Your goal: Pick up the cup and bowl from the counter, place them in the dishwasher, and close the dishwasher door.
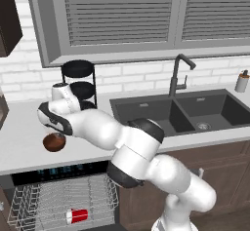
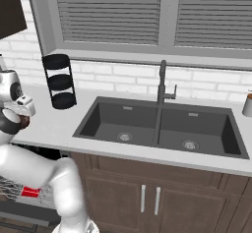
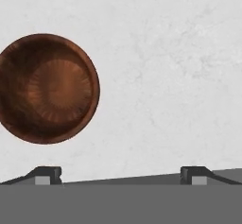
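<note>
From my seat the arm is reaching out over the left end of the bench, hand pointing down at the worktop. The gripper has its fingers spread wide with nothing between them, just bare grey stone underneath. The bowl sits upright on the bench, off to the left of the fingers in the hand view and not touching them; you can look right down into its brown inside. From the left base camera it's tucked just under the wrist, near the front edge of the bench.

The cup is already lying on its side in the dishwasher rack, which is pulled out below the bench, under the black control strip with blue lights. Further right there's the dark double sink with its faucet, and the black tiered stand against the far wall.
</note>
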